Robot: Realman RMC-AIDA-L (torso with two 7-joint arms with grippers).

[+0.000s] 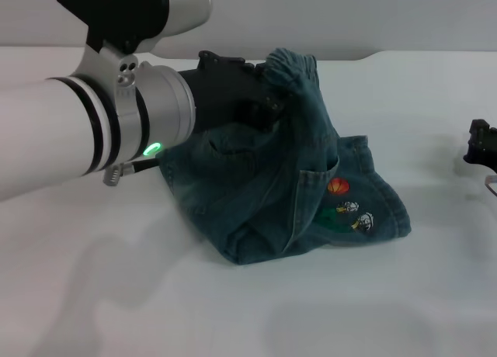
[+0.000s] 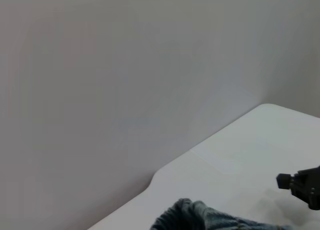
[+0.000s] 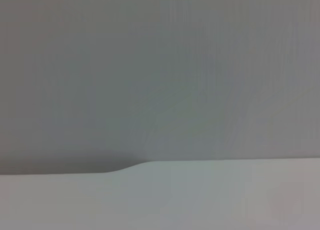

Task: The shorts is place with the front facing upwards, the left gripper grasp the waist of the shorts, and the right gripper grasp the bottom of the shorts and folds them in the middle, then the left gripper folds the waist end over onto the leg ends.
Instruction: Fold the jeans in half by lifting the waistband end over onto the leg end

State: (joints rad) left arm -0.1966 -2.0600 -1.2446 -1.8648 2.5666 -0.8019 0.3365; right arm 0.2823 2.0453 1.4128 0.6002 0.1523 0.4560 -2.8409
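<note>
On the white table (image 1: 116, 295) you have the blue denim shorts (image 1: 272, 202), in a loose, crumpled heap near the middle of the head view. The lower part lies flat on the table, with a small red-and-white cartoon patch (image 1: 348, 209) facing up near the edge on the robot's right side. The ruched elastic waistband (image 1: 291, 66) is lifted off the table and stands as the highest point of the cloth.

Your left gripper (image 1: 260, 93), a black pronged claw on a white-silver cylindrical arm with black bands and a lit green ring light (image 1: 152, 149), reaches in from the left. Its fingers are clenched on the raised waistband, and denim drapes down from the grip to the table. The left wrist view shows a bunched bit of that waistband (image 2: 192, 215) at the frame edge, with table and wall behind.

Your right gripper (image 1: 480, 143), a black blocky claw, sits at the far right edge of the head view, well apart from the shorts. You cannot tell how its fingers stand. The right wrist view shows only table and wall.
</note>
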